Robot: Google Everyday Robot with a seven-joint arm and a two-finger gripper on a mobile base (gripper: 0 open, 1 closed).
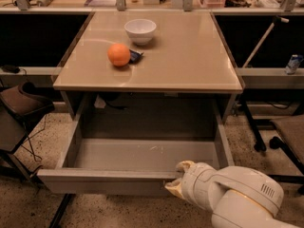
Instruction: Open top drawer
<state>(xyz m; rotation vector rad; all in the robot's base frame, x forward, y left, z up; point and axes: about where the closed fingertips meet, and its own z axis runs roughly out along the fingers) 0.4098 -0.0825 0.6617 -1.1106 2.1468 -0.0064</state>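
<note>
The top drawer (95,180) is a wide grey flat-fronted drawer under the beige table (190,56). It stands pulled far out, showing a shallow grey interior (142,153) with small white scratch marks right of centre. My gripper (176,177) is at the drawer's front panel, right of centre, with one fingertip over the top edge and one in front of the panel. The white arm (232,198) comes in from the lower right and hides the right end of the drawer front.
On the table top stand a white bowl (140,30), an orange (118,54) and a small dark object (135,56) beside it. A brown chair (21,106) is at the left. A chair seat (289,132) and a black base (259,127) are at the right.
</note>
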